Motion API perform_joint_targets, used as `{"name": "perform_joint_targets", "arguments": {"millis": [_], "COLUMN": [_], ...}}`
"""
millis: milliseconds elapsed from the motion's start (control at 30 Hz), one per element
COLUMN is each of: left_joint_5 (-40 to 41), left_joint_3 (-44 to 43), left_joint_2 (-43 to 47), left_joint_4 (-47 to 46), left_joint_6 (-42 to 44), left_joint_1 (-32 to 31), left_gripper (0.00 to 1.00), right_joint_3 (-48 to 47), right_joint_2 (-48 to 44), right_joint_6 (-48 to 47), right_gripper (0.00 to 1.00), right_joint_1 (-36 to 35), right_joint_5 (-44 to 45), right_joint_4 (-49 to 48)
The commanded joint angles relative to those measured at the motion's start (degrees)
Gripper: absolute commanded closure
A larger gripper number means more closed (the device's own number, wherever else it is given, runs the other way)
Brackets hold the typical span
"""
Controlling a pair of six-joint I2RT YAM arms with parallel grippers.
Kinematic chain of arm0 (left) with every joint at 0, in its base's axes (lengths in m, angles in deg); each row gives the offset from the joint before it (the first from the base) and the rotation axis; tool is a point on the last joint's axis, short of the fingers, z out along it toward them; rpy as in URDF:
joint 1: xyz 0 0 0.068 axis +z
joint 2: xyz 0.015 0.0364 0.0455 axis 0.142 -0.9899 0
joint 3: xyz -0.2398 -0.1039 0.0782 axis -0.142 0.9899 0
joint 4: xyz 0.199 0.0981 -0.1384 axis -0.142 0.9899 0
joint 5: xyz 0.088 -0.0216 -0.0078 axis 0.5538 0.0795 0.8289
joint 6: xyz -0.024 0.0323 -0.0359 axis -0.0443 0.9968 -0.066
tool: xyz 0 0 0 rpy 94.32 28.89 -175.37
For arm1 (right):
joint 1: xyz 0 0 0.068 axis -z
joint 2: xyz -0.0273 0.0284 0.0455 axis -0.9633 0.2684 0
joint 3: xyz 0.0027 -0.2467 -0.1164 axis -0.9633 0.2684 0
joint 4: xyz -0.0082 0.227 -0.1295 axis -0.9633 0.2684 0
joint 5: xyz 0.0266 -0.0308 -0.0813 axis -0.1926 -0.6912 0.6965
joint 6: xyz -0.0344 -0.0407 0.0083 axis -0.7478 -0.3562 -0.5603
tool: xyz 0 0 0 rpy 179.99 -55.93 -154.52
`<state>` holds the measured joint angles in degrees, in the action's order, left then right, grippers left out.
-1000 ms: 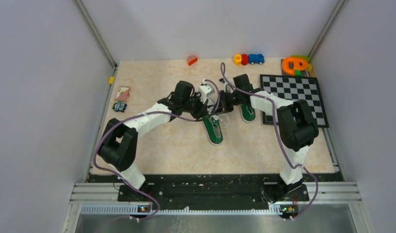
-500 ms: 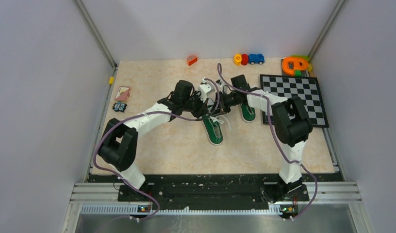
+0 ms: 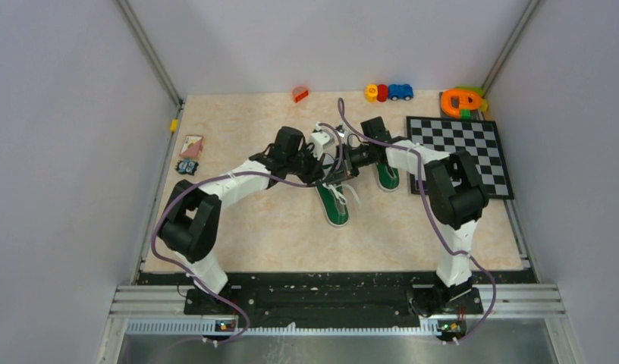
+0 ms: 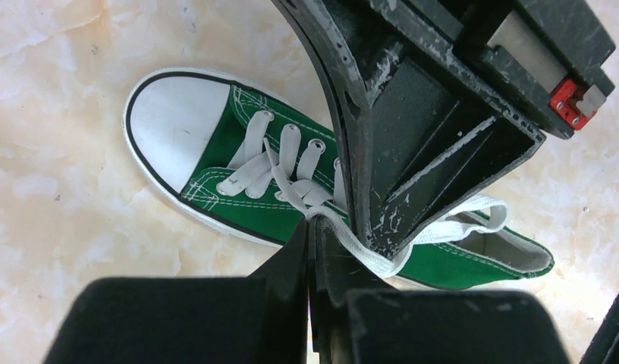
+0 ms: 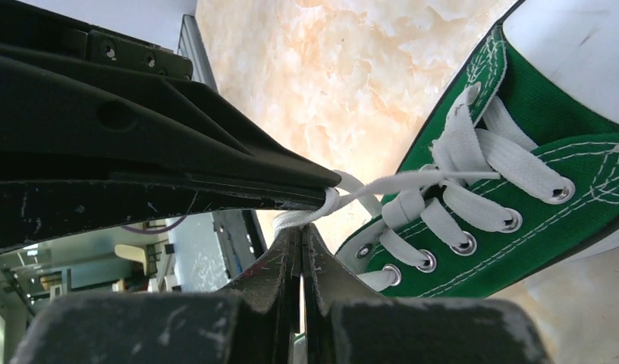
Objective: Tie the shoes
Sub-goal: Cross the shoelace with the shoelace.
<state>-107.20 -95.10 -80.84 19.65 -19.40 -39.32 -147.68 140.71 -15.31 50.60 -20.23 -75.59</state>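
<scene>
The left hand [image 4: 310, 227] and right hand [image 5: 300, 233] are black, flecked with pale scuffs. Below them the shoe [image 4: 238, 205] is green canvas with white stitching, a white toe cap [image 4: 174, 121], white laces [image 4: 265, 159] and silver eyelets [image 5: 510, 221]. The table [image 3: 253, 227] is marbled beige. To the right of the right hand lies a black-and-white checkerboard [image 3: 462, 148].

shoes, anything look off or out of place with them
Nothing damaged. The near shoe is untied: its loose lace ends are drawn up from the shoe, pinched by the left gripper and right gripper. The other shoe sits apart, by the chessboard.
</scene>
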Motion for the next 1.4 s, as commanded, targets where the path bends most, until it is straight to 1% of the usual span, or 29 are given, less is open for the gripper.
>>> {"name": "perform_joint_targets", "arguments": {"millis": [0,200,433,600,767,900,1000,1167,1367], "left_joint_5": [-0.8,-2.2,-2.3,-2.8,-6.1,-3.7,0.0,1.8,3.2], "left_joint_3": [-1.8,-0.9,0.1,-0.6,-1.2,-1.3,-2.3,-4.1,-5.3], "left_joint_2": [-0.1,2.1,4.5,3.4,2.5,2.4,1.9,1.1,0.6], "left_joint_4": [-3.4,-3.6,-3.8,-4.5,-4.9,-4.4,-2.8,-1.6,0.1], "left_joint_6": [-1.6,-3.2,-3.6,-4.7,-5.4,-5.3,-5.3,-5.8,-5.2], "left_joint_1": [0.3,0.3,0.3,0.3,0.3,0.4,0.4,0.4,0.4], "left_gripper": [1.0,1.0,0.99,0.99,0.99,0.99,0.99,0.99,0.99], "right_joint_3": [0.3,0.6,-0.8,-0.5,-0.2,0.9,2.4,3.3,4.4], "right_joint_2": [0.1,0.8,2.0,2.3,2.3,1.3,0.3,0.6,-1.4], "right_joint_6": [-1.9,-0.6,-3.8,-3.8,-2.9,-1.9,-0.5,-0.8,-1.1], "right_gripper": [1.0,1.0,1.0,1.0,1.0,1.0,1.0,1.0,1.0], "right_joint_1": [0.7,1.5,1.5,1.4,1.4,1.4,1.4,1.4,1.4], "right_joint_5": [-2.7,-1.4,1.3,0.4,1.2,-2.2,-4.7,-5.3,-5.4], "right_joint_4": [-1.9,-3.1,1.3,1.2,-0.1,-2.6,-5.2,-5.1,-5.2]}}
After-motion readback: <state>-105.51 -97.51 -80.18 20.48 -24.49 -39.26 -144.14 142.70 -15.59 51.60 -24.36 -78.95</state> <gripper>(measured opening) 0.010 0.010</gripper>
